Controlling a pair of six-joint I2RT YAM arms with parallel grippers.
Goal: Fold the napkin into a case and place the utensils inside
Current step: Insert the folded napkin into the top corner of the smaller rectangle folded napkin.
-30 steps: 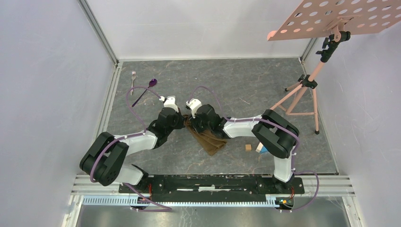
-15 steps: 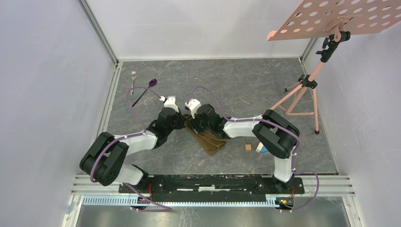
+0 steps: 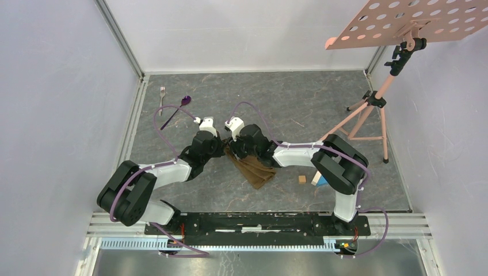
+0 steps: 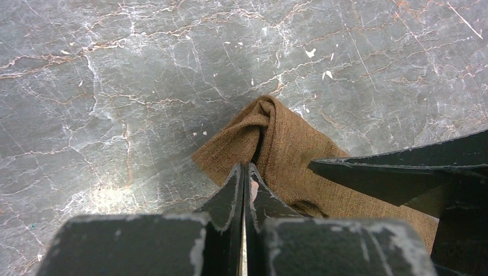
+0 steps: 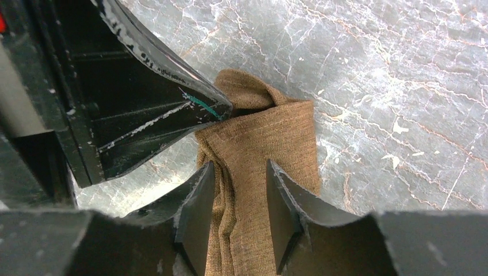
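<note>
The brown napkin (image 3: 253, 169) lies folded into a long narrow strip on the grey floor between the two arms. My left gripper (image 3: 221, 148) is shut, its tips (image 4: 244, 167) pinching the napkin (image 4: 288, 144) at the crease near its bunched far end. My right gripper (image 3: 235, 148) is open (image 5: 240, 167), its fingers straddling the napkin strip (image 5: 270, 132) just behind that end. The silver fork (image 3: 162, 92) and the purple spoon (image 3: 183, 102) lie together at the far left, well away from both grippers.
A small wooden block (image 3: 301, 179) and a blue block (image 3: 320, 181) lie by the right arm. A pink tripod stand (image 3: 368, 115) with a perforated board (image 3: 403, 20) stands at the far right. White walls enclose the floor.
The right gripper has edged slightly left and away along the napkin's end. The left arm, napkin and utensils have not visibly moved.
</note>
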